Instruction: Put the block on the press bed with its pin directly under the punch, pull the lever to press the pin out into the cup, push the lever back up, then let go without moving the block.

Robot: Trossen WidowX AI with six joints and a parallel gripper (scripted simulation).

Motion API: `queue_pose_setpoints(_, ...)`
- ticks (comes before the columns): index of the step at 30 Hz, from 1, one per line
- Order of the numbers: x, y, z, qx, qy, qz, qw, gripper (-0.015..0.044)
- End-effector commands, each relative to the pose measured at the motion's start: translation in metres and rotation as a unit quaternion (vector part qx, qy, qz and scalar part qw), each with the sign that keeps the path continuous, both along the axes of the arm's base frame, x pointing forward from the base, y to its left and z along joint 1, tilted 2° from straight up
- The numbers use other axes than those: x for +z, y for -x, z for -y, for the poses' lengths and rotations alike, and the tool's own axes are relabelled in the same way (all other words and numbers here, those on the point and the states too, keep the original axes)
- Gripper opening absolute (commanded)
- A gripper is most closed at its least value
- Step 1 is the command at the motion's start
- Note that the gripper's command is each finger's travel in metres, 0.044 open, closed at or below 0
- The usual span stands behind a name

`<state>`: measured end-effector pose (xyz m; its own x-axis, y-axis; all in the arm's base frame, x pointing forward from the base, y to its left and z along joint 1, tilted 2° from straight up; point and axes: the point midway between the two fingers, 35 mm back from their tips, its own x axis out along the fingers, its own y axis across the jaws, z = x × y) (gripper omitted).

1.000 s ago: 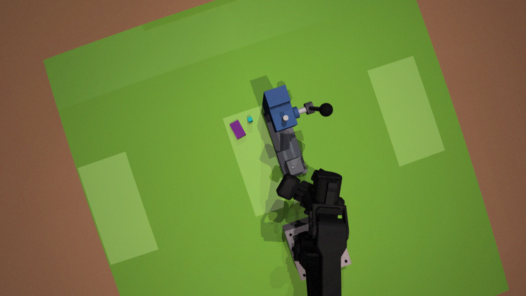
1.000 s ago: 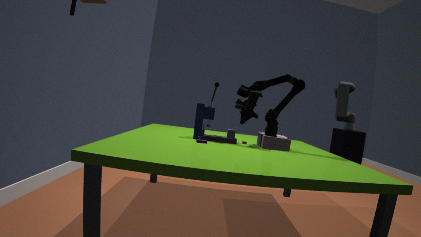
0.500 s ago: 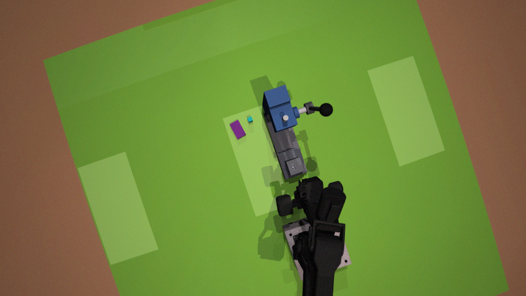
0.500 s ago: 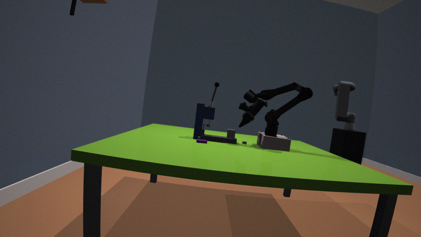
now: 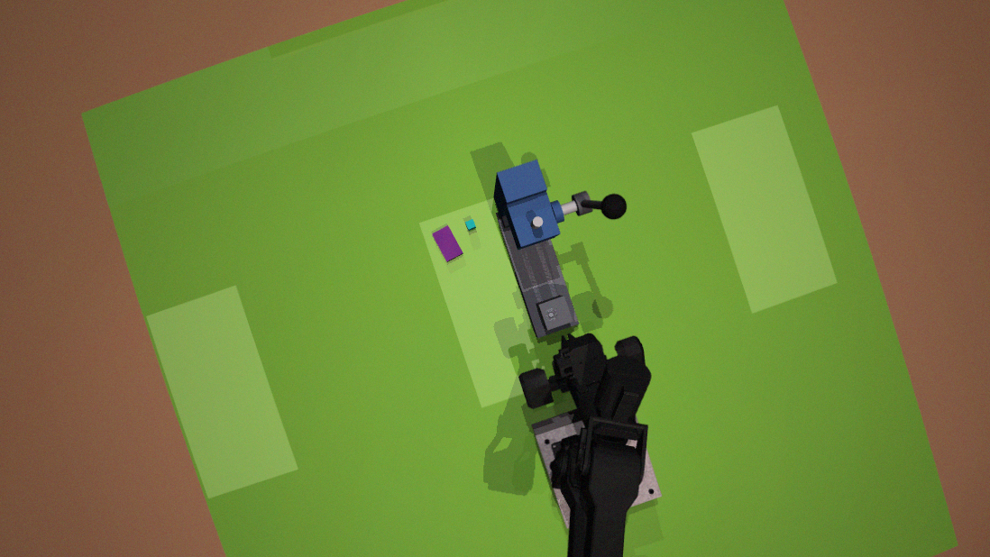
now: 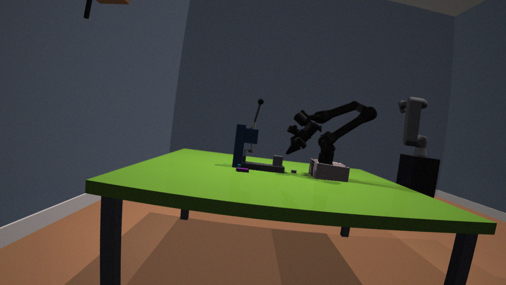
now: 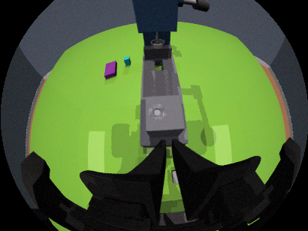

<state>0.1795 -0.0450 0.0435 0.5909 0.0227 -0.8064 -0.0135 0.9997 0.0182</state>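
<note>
gripper: narrow, holding nothing | grey metal-looking block [image 5: 562, 315] [image 6: 277, 160] [image 7: 169, 123]: on long dark-grey bed [image 5: 532, 266] [image 6: 260, 167] [image 7: 149, 88], wrist view 12 o'clock from gripper [image 5: 568, 339] [image 6: 287, 152] [image 7: 168, 143] | risk: crooked push could twist block, pin misses punch

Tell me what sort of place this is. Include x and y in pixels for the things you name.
Probably a robotics lab or workshop: a black robot arm [image 5: 608, 477] [image 6: 348, 123] sits on a green table [image 5: 360, 442] [image 6: 283, 198] by a blue lever press [image 5: 527, 200] [image 6: 238, 145] [image 7: 155, 16], with another arm [image 6: 412, 120] beyond.
</note>
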Motion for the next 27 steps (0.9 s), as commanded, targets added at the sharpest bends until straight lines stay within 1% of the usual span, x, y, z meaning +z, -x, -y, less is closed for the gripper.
queue_pose_setpoints(1, -0.013, 0.001, -0.001, 0.004, -0.003, -0.003, 1.000, 0.0030)
queue_pose_setpoints(16, -0.046, 0.002, -0.002, 0.004, -0.003, -0.003, 1.000, 0.0030)
queue_pose_setpoints(27, -0.047, -0.011, -0.002, 0.004, -0.003, -0.003, 1.000, 0.0030)
